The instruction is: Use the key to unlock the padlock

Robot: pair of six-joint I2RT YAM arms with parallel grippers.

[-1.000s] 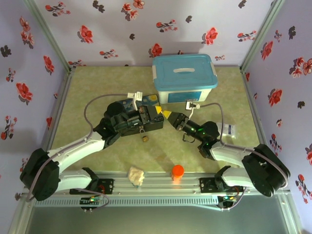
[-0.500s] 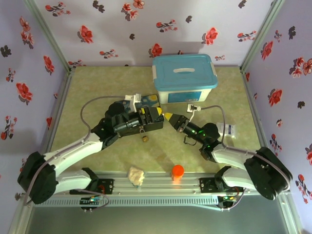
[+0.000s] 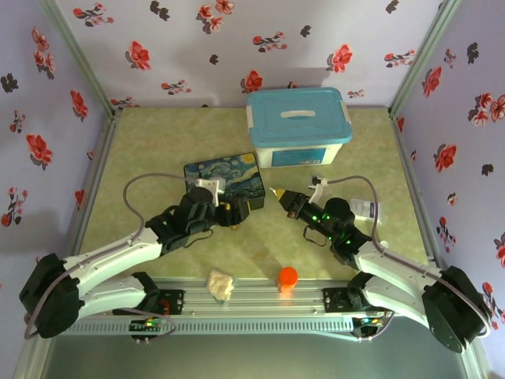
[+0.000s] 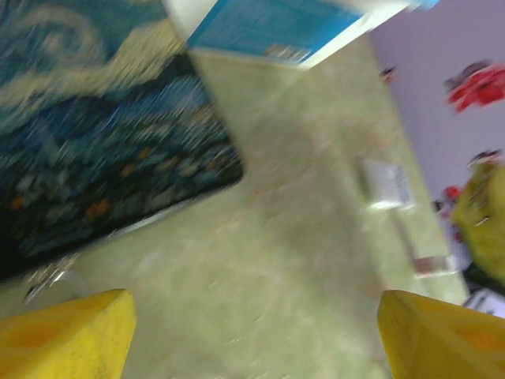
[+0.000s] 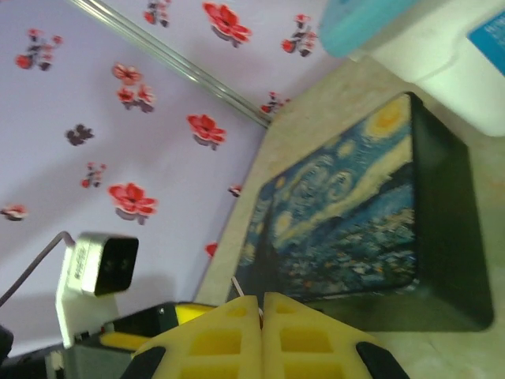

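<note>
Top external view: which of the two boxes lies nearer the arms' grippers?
The flat dark box painted with starry-night swirls; the pale blue lidded plastic tub stands farther back, behind it.

No legible text; blue label (image 4: 272,28) too blurred.

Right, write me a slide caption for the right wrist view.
Right gripper, fingers shut, points at the starry painted box.

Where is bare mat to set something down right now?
Free: green mat between the left wall and the starry-night painted box; also mid-table, just beyond the orange cap. Crowded: the box's near edge, around left gripper and right gripper.
</note>
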